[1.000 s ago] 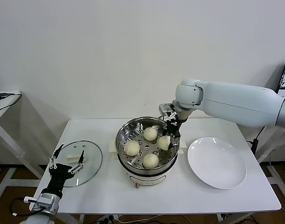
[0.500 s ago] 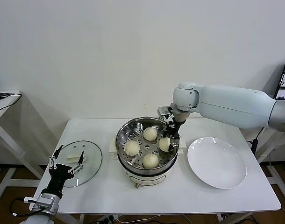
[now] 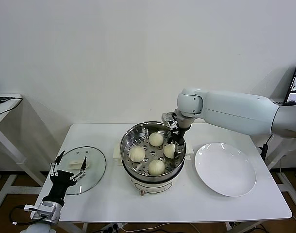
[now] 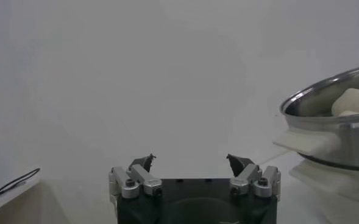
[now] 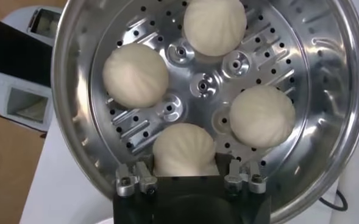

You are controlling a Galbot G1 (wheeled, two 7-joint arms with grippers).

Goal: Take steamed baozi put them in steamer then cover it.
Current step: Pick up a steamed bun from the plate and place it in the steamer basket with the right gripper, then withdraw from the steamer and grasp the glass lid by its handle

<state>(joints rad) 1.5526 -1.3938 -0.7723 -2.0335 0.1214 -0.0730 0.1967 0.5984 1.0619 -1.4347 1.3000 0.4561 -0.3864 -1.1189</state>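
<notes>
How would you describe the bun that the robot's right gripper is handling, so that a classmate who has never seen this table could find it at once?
Start at the steel steamer in the middle of the white table, between the glass lid and the white plate. Four buns sit on its perforated tray. The one you want is the bun on the plate side, the only one with the right gripper right at it.

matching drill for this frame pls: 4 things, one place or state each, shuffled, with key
Things:
1. plate
2. glass lid
3. left gripper
4. right gripper

Places or states:
A. inside the steamer, at a bun
B. empty, on the robot's right of the steamer
C. open, above the lid's near edge
D. flat on the table, on the steamer's left

Pairs: 1-B, 2-D, 3-C, 4-A
</notes>
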